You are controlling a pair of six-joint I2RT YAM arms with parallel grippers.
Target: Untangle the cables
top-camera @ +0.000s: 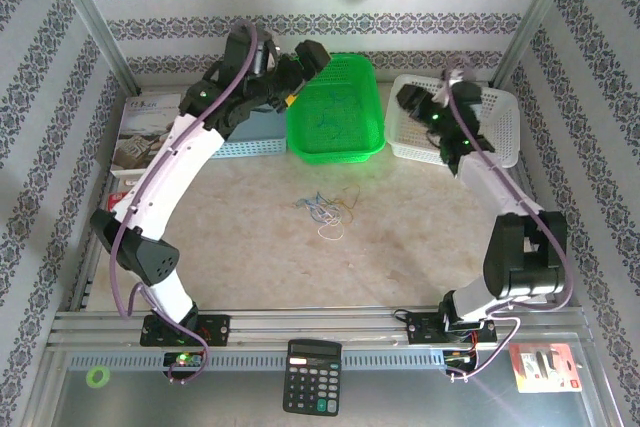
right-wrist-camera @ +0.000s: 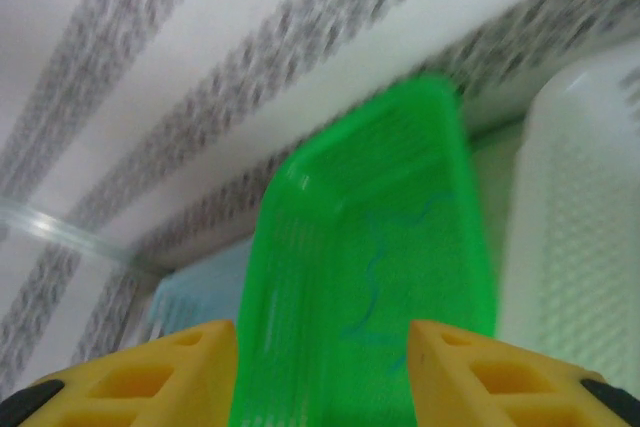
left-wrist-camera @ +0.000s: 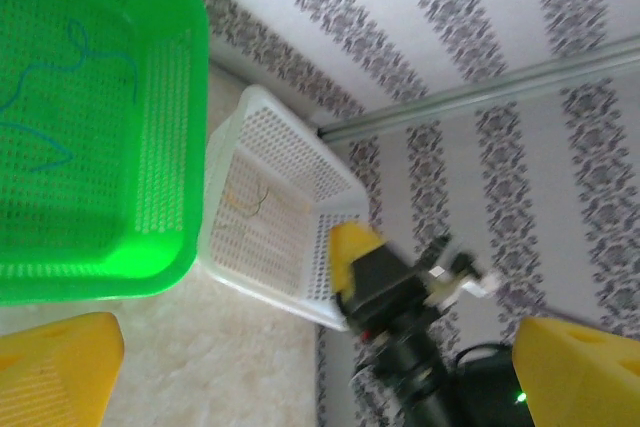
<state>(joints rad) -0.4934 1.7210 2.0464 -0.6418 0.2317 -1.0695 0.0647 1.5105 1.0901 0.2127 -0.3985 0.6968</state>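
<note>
The cables lay in a small loose heap on the table. They were lower than both grippers, on the side of the arm bases, well apart from each one and about midway between the two. The heap seemed a little longer from left to right than from near to far. Its blue part was toward the left gripper's side and its tan part toward the right gripper's side. One pale loop stuck out toward the bases. Where the thin strands crossed was too small to tell.

A few blue strands already lay in the green basket, under the left gripper. A tan strand lay in the white basket, under the right gripper. The left gripper had its fingers spread wide and the right gripper had its fingers about half open and still opening, both with nothing between them.

The step in hand was probably to go back down to the heap for one more cable. To do it well, a gripper should come straight down on a strand at the edge, such as the pale loop. It should pinch only that strand and lift slowly, so that the others slip off. If the heap rose with it, the other gripper could press down the rest.
</note>
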